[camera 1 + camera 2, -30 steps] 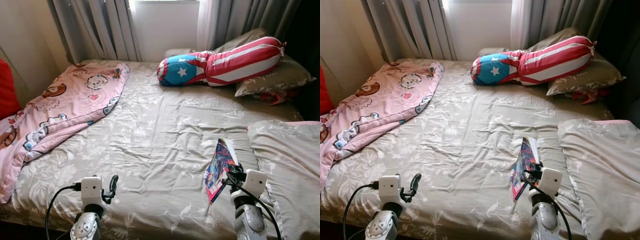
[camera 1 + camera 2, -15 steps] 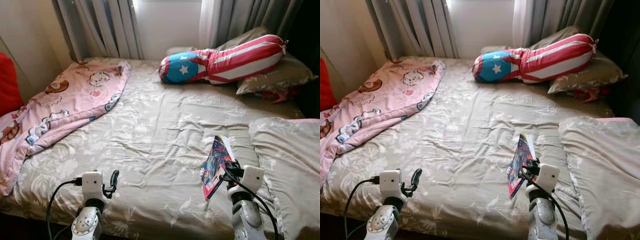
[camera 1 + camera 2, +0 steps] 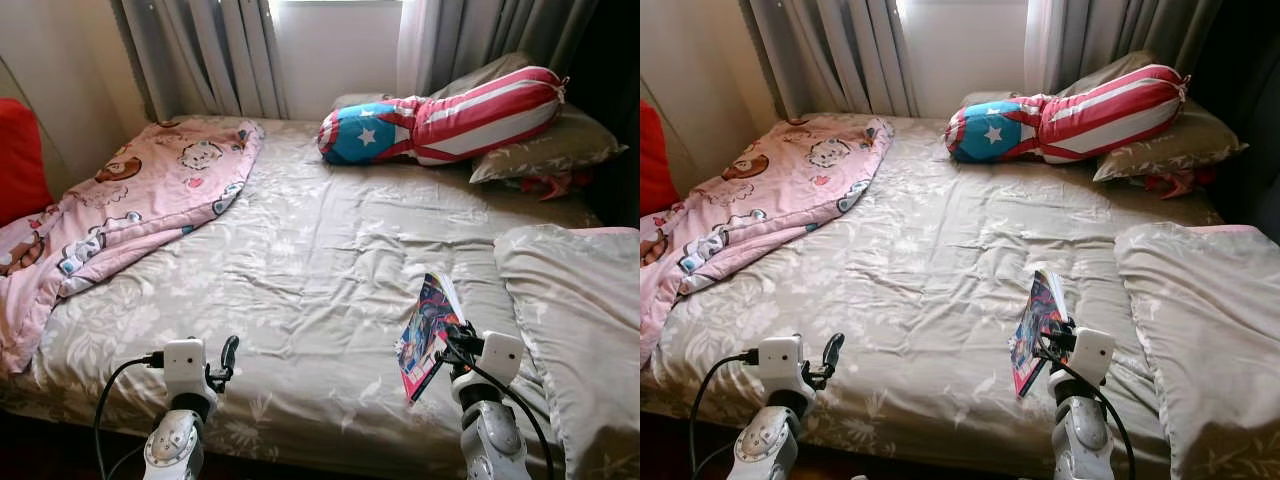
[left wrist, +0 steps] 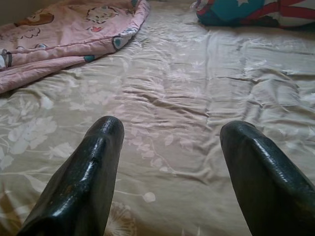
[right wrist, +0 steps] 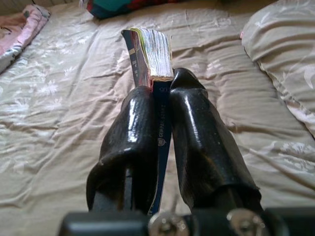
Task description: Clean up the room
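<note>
Fingers of the right gripper [image 5: 160, 105] pinch a colourful comic book [image 3: 427, 331] by its spine, holding it upright on edge above the near right part of the bed [image 3: 320, 270]. In the right wrist view the two black fingers press against either side of the book's cover, with the page block fanning slightly past the tips. The book hangs over the grey floral sheet, just beside a large grey pillow [image 3: 575, 320] lying at the bed's right edge.

The left gripper [image 4: 170, 135] hovers low over the near left part of the bed, its fingers [image 4: 86, 172] spread wide apart with nothing between them; bare sheet shows in the gap.

A pink cartoon-print blanket [image 3: 120, 210] is bunched along the bed's left side, spilling over the edge. At the head of the bed, a bolster with red and white stripes and a blue starred end [image 3: 440, 115] rests against grey pillows [image 3: 545, 150]. Grey curtains [image 3: 210, 55] hang behind, on either side of a bright window.
</note>
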{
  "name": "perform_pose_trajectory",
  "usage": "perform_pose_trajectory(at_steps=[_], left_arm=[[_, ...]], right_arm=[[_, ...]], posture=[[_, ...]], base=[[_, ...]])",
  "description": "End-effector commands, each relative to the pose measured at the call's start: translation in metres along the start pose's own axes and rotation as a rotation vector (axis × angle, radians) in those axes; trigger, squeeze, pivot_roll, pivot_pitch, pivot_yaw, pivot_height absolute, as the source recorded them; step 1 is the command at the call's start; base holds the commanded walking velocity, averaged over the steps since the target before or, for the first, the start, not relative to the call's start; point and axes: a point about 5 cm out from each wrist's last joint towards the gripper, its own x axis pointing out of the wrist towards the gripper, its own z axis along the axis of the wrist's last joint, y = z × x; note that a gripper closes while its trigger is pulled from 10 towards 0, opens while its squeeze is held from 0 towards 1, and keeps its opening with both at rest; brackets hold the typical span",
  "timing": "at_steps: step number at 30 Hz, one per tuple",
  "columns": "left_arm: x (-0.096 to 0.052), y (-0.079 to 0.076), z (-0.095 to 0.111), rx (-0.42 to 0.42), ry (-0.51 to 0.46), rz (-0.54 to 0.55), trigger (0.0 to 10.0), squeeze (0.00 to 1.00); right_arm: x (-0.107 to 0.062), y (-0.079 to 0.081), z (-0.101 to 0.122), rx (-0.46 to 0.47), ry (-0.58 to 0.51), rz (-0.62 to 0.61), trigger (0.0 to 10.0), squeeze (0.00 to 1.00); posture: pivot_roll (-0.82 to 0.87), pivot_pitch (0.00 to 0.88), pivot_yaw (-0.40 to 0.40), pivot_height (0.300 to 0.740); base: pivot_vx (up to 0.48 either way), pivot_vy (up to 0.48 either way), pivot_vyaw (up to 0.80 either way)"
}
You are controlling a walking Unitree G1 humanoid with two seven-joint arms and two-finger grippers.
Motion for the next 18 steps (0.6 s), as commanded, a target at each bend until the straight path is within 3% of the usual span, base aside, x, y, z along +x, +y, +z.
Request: perform_pose_trajectory(at_steps=[1,18], left_arm=[[0.0012,0.0003,0.0029,-0.003,-0.003,-0.002,10.0,0.0],[0.003,-0.0029,0.0042,-0.007,-0.002,-0.011,10.0,0.0]], right_arm=[[0.0066,0.0029,0.009,-0.007,-0.033,0.011,10.0,0.0],[0.0081,0.0038,0.0098,-0.015,-0.034,0.001,10.0,0.0]], posture=[[-0.03,0.0,0.02,0.667],[-0.02,0.0,0.021,0.658]], base=[[0.0,0.0,0.0],[0.0,0.0,0.0]])
